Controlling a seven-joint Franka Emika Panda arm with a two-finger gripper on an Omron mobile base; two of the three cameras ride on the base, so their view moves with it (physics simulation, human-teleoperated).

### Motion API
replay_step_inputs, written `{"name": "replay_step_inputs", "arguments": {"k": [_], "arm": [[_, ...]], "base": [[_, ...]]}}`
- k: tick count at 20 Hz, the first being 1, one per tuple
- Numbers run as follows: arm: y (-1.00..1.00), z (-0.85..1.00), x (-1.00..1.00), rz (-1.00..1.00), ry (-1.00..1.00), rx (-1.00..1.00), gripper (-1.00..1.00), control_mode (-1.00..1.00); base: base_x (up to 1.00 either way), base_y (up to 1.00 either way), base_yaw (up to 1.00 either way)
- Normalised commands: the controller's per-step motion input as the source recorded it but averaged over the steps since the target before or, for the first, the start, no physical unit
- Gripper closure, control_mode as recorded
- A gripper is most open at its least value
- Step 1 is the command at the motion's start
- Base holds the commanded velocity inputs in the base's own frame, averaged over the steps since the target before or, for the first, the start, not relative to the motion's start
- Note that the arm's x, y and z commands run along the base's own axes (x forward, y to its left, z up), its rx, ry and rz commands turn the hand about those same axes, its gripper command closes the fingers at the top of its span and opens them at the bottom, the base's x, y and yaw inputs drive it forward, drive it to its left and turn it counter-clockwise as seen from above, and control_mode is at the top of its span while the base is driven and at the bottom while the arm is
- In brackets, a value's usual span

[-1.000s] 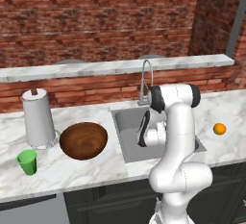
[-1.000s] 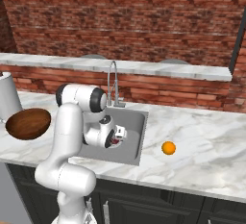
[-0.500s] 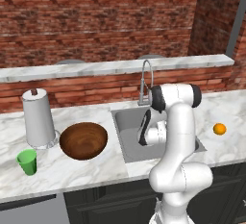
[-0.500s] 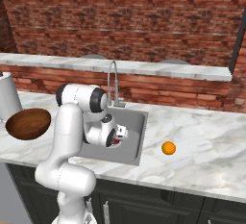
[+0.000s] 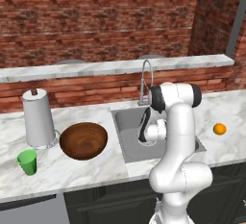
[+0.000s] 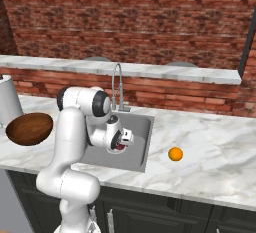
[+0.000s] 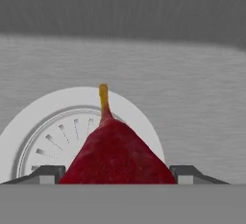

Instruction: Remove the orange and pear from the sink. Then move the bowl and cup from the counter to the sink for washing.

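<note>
1. Compared with the frames from a second ago, barely anything differs. The arm is bent down into the sink (image 5: 126, 122) in the same pose, and the bowl (image 5: 83, 140), cup (image 5: 27, 162) and orange (image 5: 219, 129) sit exactly where they were. Camera hasn't shifted either.
2. The gripper (image 7: 116, 172) is down near the sink floor with the pear (image 7: 116, 153) sitting between its 2 fingertips (image 7: 46, 174). The red body fills the gap from one tip to the other, stem pointing away over the white drain ring (image 7: 29, 122).
3. Honestly can't tell if the fingers are actually pinching the pear or just standing wide around it. The contact spots are cut off at the bottom of the hand view.
4. From the right base view the gripper (image 6: 121, 141) shows a bit of dark red at its end, over the basin. In the left base view the arm's own body hides the fingers and the pear.
5. The orange is already out, lying on the counter (image 6: 210, 147) to the right of the sink, well apart from it.
6. The bowl sits on the counter left of the sink, the green cup near its left, in front of a paper towel roll (image 5: 38, 117). In the right base view the bowl (image 6: 29, 128) is clear of the arm, and the roll is cut off by the frame edge.
</note>
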Motion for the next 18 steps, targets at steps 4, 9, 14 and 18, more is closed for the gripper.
{"name": "replay_step_inputs", "arguments": {"k": [4, 9, 14, 18], "arm": [[0.0, -0.01, -0.02, 0.0, 0.0, 0.0, 1.0, -1.0], [-0.03, 0.0, -0.14, 0.0, -0.02, 0.0, 1.0, -1.0], [-0.11, 0.03, -0.24, 0.0, -0.02, 0.01, 1.0, -1.0], [-0.15, 0.05, -0.29, 0.0, -0.04, 0.02, 1.0, -1.0]], "base": [[0.0, 0.0, 0.0], [0.0, 0.0, 0.0], [0.0, 0.0, 0.0], [0.0, 0.0, 0.0]]}}
